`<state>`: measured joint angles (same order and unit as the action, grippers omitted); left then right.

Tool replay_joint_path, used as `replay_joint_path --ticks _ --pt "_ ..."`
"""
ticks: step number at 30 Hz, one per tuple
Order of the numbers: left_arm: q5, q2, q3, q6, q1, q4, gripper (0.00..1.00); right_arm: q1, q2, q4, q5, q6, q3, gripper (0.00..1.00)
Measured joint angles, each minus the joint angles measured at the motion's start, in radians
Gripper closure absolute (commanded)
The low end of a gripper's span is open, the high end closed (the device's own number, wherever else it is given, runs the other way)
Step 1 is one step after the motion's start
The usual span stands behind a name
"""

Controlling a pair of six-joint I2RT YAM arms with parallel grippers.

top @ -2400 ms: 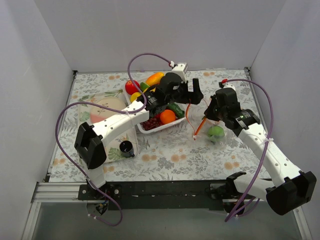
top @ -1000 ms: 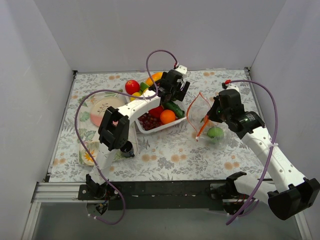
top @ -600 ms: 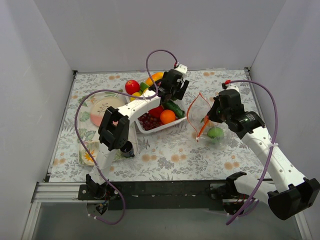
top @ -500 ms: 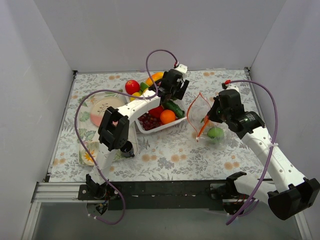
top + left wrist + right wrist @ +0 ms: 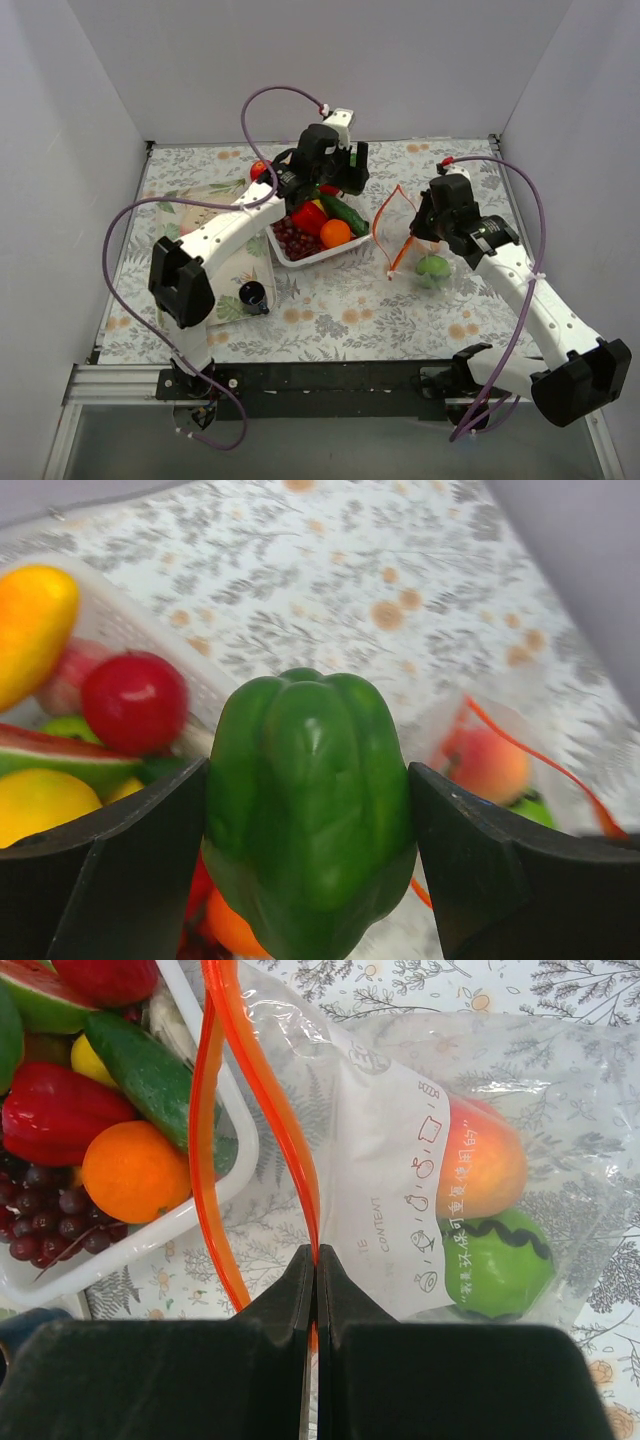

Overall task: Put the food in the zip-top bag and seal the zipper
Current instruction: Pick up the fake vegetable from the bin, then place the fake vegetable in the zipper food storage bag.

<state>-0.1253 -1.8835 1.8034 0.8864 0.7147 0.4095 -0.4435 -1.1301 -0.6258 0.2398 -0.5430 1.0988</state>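
Note:
My left gripper (image 5: 310, 810) is shut on a green toy bell pepper (image 5: 308, 800) and holds it above the white tray (image 5: 322, 256) of food. In the top view the left gripper (image 5: 335, 175) is over the tray's far side. My right gripper (image 5: 314, 1260) is shut on the orange-red zipper strip (image 5: 268, 1100) of the clear zip-top bag (image 5: 480, 1110), holding the mouth open. A peach-coloured fruit (image 5: 482, 1160) and a green fruit (image 5: 500, 1260) lie inside the bag. The bag (image 5: 428, 262) stands right of the tray, under my right gripper (image 5: 418, 228).
The tray holds a red pepper (image 5: 55, 1115), an orange (image 5: 135, 1175), a cucumber (image 5: 150, 1080), dark grapes (image 5: 45, 1220), a watermelon slice (image 5: 70, 760) and a red apple (image 5: 133, 702). A flat patterned packet (image 5: 205, 205) and a black cup (image 5: 252, 294) sit left of the tray.
My left arm has swung left over the tray's far side, and it now holds the green pepper. The right gripper stays on the zipper strip with the bag open.

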Motion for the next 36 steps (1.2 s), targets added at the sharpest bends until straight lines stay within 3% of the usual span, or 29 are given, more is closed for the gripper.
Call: replay_joint_path --ticks 7,14,21,24,29,36 --pt "0.232 0.231 -0.273 0.262 0.014 -0.115 0.45 0.0 -0.053 0.044 -0.034 -0.006 0.012 0.99" --pt "0.265 0.18 -0.356 0.441 0.088 -0.248 0.41 0.0 -0.053 0.056 -0.055 -0.023 0.023 0.99" --pt "0.248 0.082 -0.353 0.509 0.133 -0.307 0.09 0.0 -0.029 0.045 -0.059 -0.03 0.026 0.99" --pt "0.237 0.069 -0.349 0.518 0.132 -0.309 0.02 0.005 -0.018 0.041 -0.058 -0.032 0.026 0.99" --pt "0.231 0.069 -0.33 0.517 0.133 -0.317 0.02 0.004 -0.002 0.04 -0.058 -0.033 0.026 0.99" --pt "0.197 0.097 -0.323 0.484 0.138 -0.296 0.12 0.003 0.003 0.04 -0.052 -0.03 0.026 0.99"
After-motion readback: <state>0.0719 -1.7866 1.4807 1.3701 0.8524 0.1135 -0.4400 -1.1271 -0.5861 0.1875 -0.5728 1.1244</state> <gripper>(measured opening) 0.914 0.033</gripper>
